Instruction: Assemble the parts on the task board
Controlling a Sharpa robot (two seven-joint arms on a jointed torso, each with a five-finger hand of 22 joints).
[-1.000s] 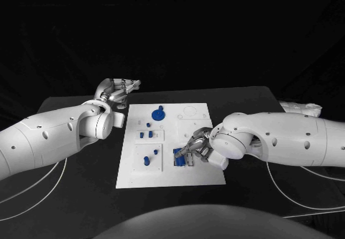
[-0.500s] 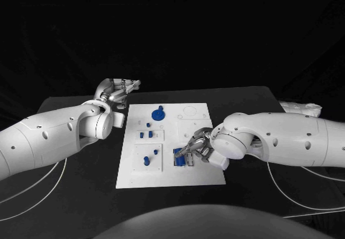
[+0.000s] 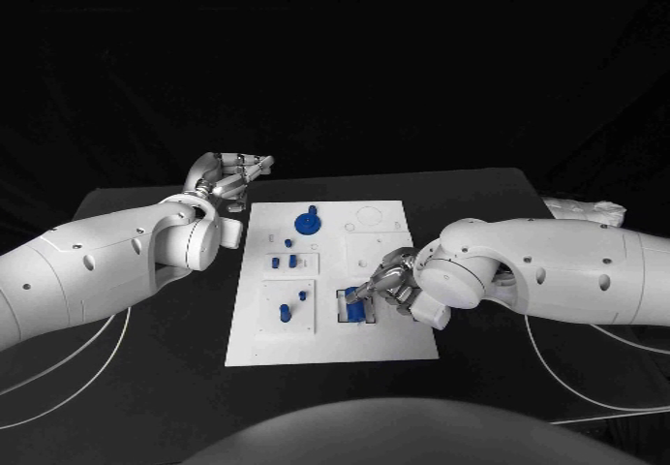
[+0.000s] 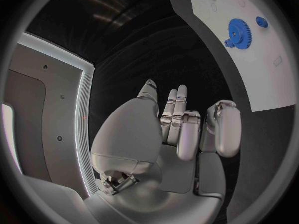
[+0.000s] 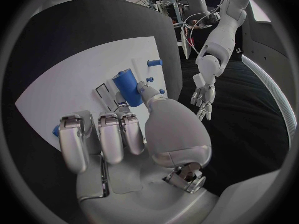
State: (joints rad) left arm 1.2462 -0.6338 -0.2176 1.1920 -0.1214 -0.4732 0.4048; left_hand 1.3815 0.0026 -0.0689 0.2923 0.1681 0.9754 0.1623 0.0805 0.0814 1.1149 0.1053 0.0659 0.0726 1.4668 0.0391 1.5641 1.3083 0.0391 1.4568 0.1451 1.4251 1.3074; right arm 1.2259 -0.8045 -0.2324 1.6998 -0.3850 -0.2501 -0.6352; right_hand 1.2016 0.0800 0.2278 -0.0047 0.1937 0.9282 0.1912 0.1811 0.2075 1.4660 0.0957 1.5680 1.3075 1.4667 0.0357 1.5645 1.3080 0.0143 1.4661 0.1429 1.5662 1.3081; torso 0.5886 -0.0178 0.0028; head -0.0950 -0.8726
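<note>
Head view is showing the right hand (image 3: 389,288) holding a blue cylinder (image 3: 354,308) at its board (image 3: 324,281) slot, other parts (image 3: 287,262) looking seated, while the left hand (image 3: 224,178) is idling, fingers loose, holding nothing.

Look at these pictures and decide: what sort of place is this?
Probably a robotics lab or test bench. A white task board with blue parts lies on a black table against dark drapes, and equipment racks and cables show in the right wrist view.
</note>
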